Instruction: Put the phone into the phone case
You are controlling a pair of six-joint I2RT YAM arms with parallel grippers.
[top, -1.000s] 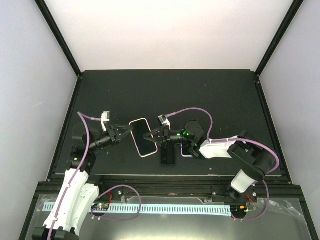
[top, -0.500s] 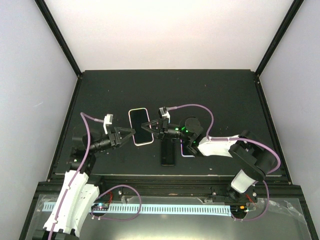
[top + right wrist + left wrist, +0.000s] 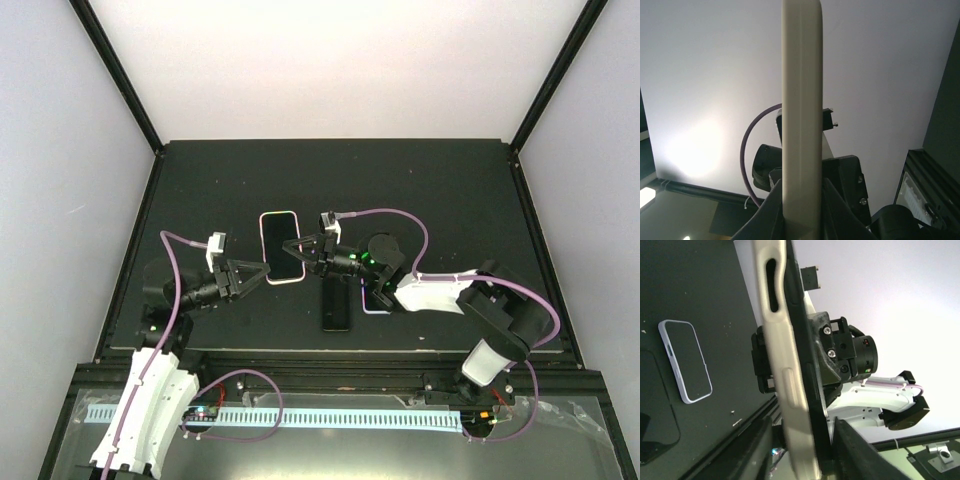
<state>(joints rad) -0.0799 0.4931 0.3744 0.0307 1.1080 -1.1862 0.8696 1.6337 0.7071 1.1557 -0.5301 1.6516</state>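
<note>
A cream phone case (image 3: 281,247) with a dark slab in it is held above the table between both grippers. My right gripper (image 3: 303,247) is shut on its right edge; in the right wrist view both fingers press the cream edge (image 3: 801,100). My left gripper (image 3: 262,272) straddles the case's near-left end (image 3: 790,390). One finger (image 3: 855,450) is against the dark face. The other finger (image 3: 752,450) stands a little off the cream back. A bare black phone (image 3: 337,308) lies flat on the table below the right gripper.
A second phone with a pale lavender rim (image 3: 375,298) lies partly under the right arm; it also shows flat on the mat in the left wrist view (image 3: 685,362). The black mat (image 3: 450,200) ends at raised black rails on all sides but the far one.
The held case has moved towards the far side and turned straighter. The left arm has drawn back towards the near left, and the right gripper has moved up with the case.
</note>
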